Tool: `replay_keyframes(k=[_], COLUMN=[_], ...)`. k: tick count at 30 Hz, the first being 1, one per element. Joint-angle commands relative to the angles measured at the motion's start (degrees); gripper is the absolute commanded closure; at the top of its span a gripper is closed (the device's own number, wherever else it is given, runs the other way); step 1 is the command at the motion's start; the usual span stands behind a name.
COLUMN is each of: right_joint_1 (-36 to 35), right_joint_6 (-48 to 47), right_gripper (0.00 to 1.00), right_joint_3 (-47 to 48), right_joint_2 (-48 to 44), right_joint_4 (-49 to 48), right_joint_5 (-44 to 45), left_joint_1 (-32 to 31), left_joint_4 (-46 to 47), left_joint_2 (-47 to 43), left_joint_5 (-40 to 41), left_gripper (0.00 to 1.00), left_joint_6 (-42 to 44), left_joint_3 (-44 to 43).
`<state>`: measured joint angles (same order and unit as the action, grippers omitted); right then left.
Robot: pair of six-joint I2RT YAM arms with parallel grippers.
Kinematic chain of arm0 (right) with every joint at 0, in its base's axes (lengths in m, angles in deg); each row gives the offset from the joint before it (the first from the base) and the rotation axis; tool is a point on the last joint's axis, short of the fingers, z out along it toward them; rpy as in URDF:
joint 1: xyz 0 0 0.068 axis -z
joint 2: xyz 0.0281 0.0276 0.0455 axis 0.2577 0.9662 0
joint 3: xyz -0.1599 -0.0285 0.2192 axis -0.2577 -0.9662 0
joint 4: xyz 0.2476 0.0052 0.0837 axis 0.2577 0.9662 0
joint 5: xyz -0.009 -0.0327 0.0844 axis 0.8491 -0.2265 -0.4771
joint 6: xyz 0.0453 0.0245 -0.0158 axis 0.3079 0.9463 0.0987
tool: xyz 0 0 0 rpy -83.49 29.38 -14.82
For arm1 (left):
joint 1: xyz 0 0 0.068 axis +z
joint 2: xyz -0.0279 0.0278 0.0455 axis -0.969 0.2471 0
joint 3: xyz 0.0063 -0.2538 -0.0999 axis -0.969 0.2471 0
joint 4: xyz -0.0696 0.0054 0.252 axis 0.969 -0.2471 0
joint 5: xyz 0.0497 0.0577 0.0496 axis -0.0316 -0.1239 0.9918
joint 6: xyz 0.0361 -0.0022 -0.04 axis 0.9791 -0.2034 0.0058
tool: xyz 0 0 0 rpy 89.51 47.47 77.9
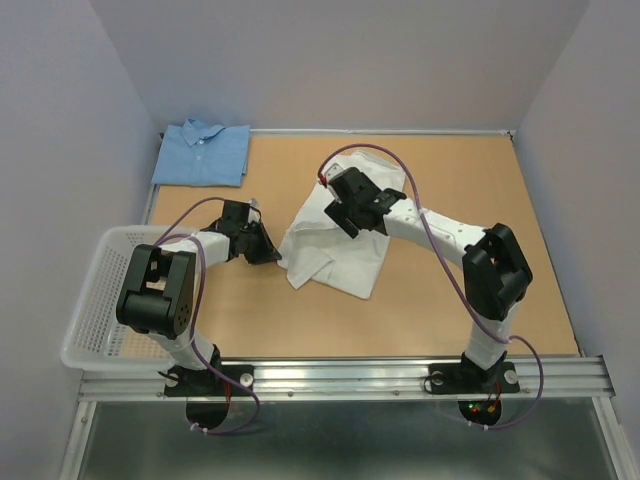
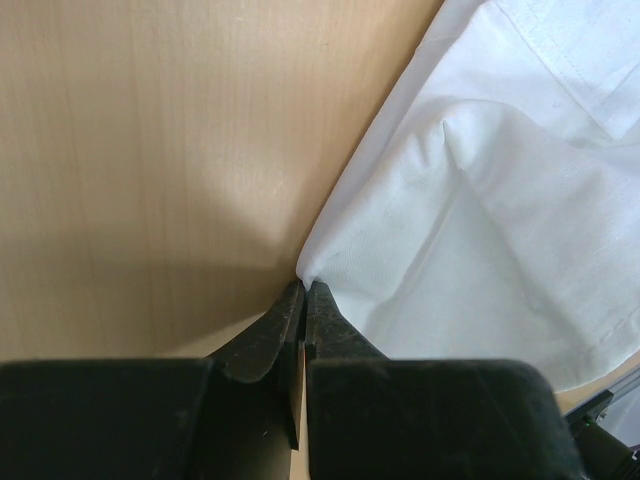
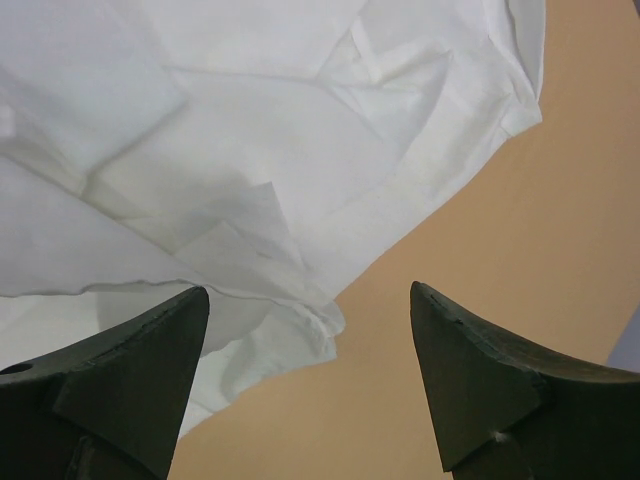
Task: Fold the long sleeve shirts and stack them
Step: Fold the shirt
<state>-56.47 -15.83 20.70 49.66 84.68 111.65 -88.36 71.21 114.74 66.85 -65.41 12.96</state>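
The white long sleeve shirt (image 1: pixel 335 250) lies crumpled in the middle of the table. My left gripper (image 1: pixel 274 254) sits at its left edge, low on the table. In the left wrist view that gripper (image 2: pixel 304 288) is shut on a pinch of the white shirt (image 2: pixel 480 200). My right gripper (image 1: pixel 347 214) hovers over the shirt's upper part, open. In the right wrist view it (image 3: pixel 310 295) stands wide with nothing between its fingertips, above a rumpled hem of the white shirt (image 3: pixel 250 150). The light blue shirt (image 1: pixel 203 152) lies folded at the far left corner.
A white mesh basket (image 1: pixel 95 300) stands on the table's left edge, beside the left arm. Bare wooden tabletop (image 1: pixel 470 200) lies to the right of the white shirt. Walls close in the far side and both flanks.
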Motion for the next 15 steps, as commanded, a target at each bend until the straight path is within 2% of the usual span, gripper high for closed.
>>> replay_keyframes(k=[1, 3, 9, 15], right_joint_1=[-0.6, -2.1, -10.7, -18.3], right_joint_6=[2.8, 2.6, 1.8, 7.4], right_gripper=[0.14, 0.14, 0.16, 0.39], right_joint_3=[6.9, 7.5, 6.4, 2.9], right_joint_2=[-4.8, -5.8, -5.4, -2.8], right_joint_4=[-0.3, -0.3, -0.4, -1.7], right_joint_5=[-6.0, -10.0, -12.3, -18.1], left_joint_1=[-0.1, -0.1, -0.1, -0.1], left_joint_4=[-8.3, -8.4, -8.3, -8.0], left_joint_2=[0.2, 0.0, 0.0, 0.0], left_joint_5=[3.2, 2.8, 2.0, 1.1], left_gripper=[0.96, 0.96, 0.96, 0.96], left_joint_6=[2.9, 2.7, 2.7, 2.5], left_joint_3=[1.1, 1.0, 0.7, 0.3])
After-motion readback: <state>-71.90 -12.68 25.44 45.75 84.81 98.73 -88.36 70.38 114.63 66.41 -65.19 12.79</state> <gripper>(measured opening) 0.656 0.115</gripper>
